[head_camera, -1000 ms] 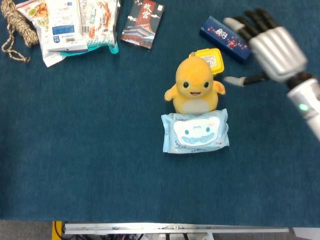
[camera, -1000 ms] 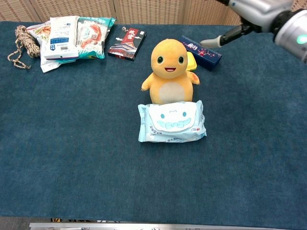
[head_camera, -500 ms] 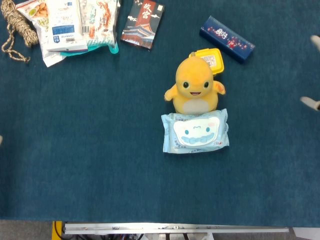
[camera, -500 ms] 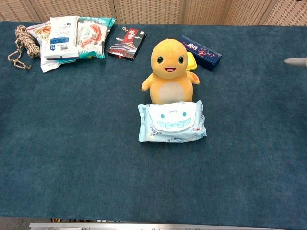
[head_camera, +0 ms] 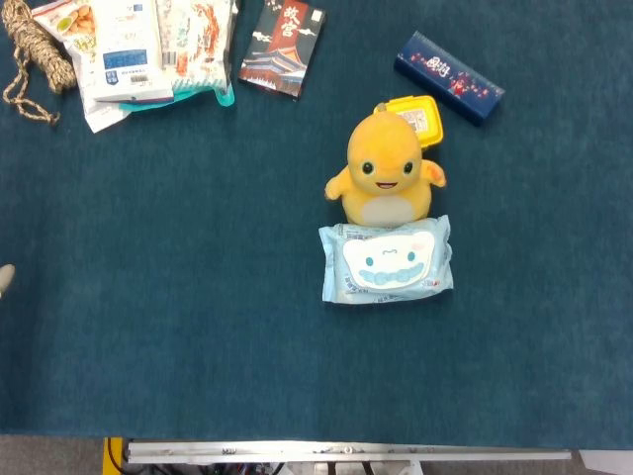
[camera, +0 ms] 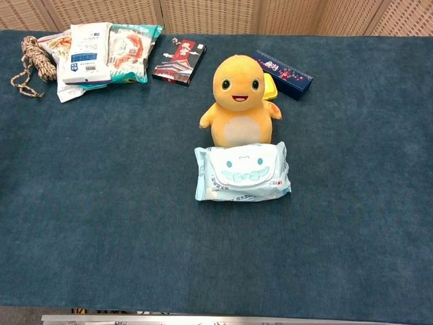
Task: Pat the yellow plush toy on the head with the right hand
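Note:
The yellow plush toy (head_camera: 384, 173) (camera: 238, 98) sits upright near the middle of the blue cloth, facing me and smiling. Nothing touches its head. My right hand shows in neither view. At the left edge of the head view only a pale tip of my left hand (head_camera: 4, 279) pokes in, far from the toy; how its fingers lie is hidden.
A light-blue wipes pack (head_camera: 386, 260) (camera: 243, 172) lies right in front of the toy. Behind it are a yellow tub (head_camera: 416, 116) and a dark blue box (head_camera: 449, 77). Snack bags (head_camera: 148, 45), a dark carton (head_camera: 283, 36) and a rope coil (head_camera: 35, 49) line the far left.
My right hand, which hung open to the right of the toy's head, has pulled away to the right and left both views. A tip of the left hand now shows at the left edge.

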Robot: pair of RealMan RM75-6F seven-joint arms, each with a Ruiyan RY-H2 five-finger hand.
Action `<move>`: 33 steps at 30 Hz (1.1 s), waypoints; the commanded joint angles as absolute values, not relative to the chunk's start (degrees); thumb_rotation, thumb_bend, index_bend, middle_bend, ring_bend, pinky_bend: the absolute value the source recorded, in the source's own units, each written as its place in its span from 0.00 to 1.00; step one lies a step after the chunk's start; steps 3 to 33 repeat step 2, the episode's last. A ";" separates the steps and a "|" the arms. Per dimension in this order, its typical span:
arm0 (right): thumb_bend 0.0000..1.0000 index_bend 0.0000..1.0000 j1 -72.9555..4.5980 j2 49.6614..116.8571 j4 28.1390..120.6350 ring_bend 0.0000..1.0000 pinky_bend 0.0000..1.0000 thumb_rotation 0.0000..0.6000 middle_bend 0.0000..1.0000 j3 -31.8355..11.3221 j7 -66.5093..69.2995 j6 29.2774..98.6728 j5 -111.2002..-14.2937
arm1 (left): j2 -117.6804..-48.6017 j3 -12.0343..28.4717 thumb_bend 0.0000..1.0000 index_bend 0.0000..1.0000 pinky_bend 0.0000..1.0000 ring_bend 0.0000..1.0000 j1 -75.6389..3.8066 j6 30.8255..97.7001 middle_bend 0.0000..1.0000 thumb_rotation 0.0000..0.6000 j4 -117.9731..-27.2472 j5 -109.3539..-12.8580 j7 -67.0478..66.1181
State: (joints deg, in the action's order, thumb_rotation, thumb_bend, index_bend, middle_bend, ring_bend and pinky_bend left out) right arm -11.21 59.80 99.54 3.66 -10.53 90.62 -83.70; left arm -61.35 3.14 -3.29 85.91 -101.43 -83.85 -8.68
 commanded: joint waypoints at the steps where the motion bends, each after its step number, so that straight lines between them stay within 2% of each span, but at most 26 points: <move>1: 0.00 0.10 -11.11 59.66 99.66 0.00 0.00 0.66 0.13 3.16 -10.72 89.75 -84.11 | -61.39 3.06 0.16 0.00 0.00 0.00 -3.36 85.78 0.00 1.00 -101.54 -83.78 -8.91; 33: 0.00 0.10 -11.12 59.64 99.73 0.00 0.00 0.66 0.13 2.99 -10.75 89.43 -84.18 | -61.41 3.05 0.16 0.00 0.00 0.00 -3.37 85.78 0.00 1.00 -101.58 -83.74 -8.97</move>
